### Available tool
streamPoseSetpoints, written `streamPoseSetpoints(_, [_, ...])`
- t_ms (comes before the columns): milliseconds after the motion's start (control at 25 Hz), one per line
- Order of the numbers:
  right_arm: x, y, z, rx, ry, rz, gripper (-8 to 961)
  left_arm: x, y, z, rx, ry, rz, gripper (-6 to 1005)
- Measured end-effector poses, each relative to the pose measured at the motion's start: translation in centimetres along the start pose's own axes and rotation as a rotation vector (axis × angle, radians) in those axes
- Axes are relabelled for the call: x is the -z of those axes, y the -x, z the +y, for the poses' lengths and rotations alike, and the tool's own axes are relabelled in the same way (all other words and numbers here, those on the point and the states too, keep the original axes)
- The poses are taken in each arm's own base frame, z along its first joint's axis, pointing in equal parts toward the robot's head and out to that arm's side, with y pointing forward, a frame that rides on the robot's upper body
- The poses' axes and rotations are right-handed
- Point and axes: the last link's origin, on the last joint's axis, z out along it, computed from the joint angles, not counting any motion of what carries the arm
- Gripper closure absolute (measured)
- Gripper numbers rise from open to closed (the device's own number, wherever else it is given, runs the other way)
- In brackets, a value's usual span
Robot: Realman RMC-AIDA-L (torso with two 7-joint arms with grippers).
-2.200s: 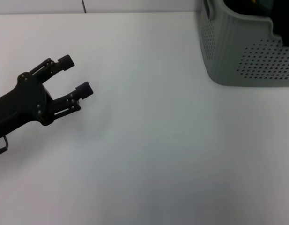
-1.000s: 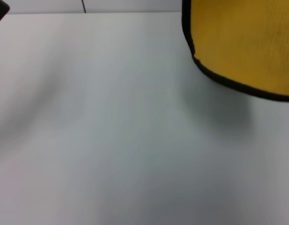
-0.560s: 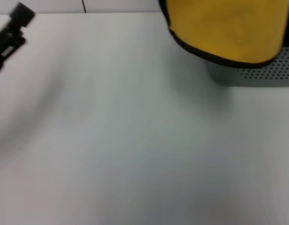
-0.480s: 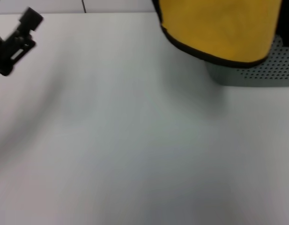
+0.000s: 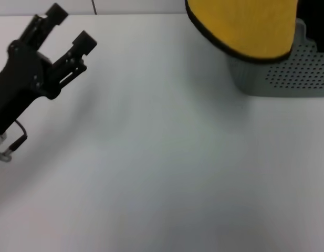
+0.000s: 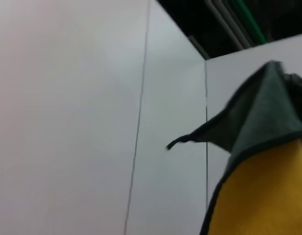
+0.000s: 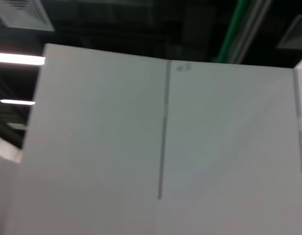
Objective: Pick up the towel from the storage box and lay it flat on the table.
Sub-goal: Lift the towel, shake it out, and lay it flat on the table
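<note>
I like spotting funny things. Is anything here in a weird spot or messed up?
Only the towel: it hangs in the air in front of the storage box, not flat on the table. The left gripper hovers open, holding nothing. Nothing looks spilled or broken.

Left arm comes in from about 8 o'clock in the head view, black forearm angled up toward 1 o'clock. Left gripper (image 5: 70, 29) is raised over the far left of the scene, jaws spread with a clear gap between the two black fingertips (image 5: 84, 41), nothing between them (thin cable loops off the wrist). Right gripper isn't visible in any view.
</note>
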Motion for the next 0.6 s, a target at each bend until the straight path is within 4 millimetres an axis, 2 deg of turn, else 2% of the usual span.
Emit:
streamPoseSetpoints(200, [-0.3, 0.0, 1.0, 0.007, 0.089, -0.003, 926, -1.0, -0.1, -0.7, 0.204, 0.024, -0.025, 136])
streamPoseSetpoints(400, [-0.3, -0.1, 1.5, 0.011, 0.124, 0.001, 924, -1.7, -0.8, -1.2, 0.245, 0.072, -0.043, 136])
streamPoseSetpoints(600, [-0.3, -0.2, 1.6, 0.01, 0.131, -0.007, 922, -2.4, -1.3, -0.5, 0.277, 0.162, -0.034, 137])
